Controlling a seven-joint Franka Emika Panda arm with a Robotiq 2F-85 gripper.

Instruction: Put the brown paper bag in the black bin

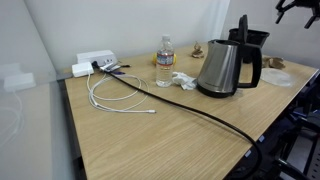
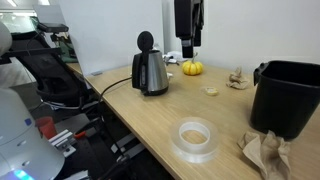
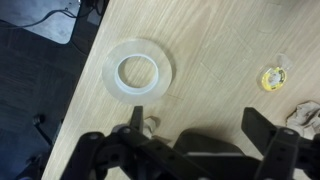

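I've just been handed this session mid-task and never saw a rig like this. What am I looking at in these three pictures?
This is one robot arm with a two-fingered end effector. Two pictures come from cameras standing apart from the robot, at different spots; the third looks down from the arm's wrist, so the dark fingers along its bottom edge are the end effector's own. They are spread open and hold nothing. On the wooden table stand a steel kettle and a water bottle, with a clear tape roll and a small yellow pumpkin. Your two targets show in an exterior view: the crumpled brown paper bag and, close behind it, the black bin. The end effector hangs above the table near the tape roll, away from both.
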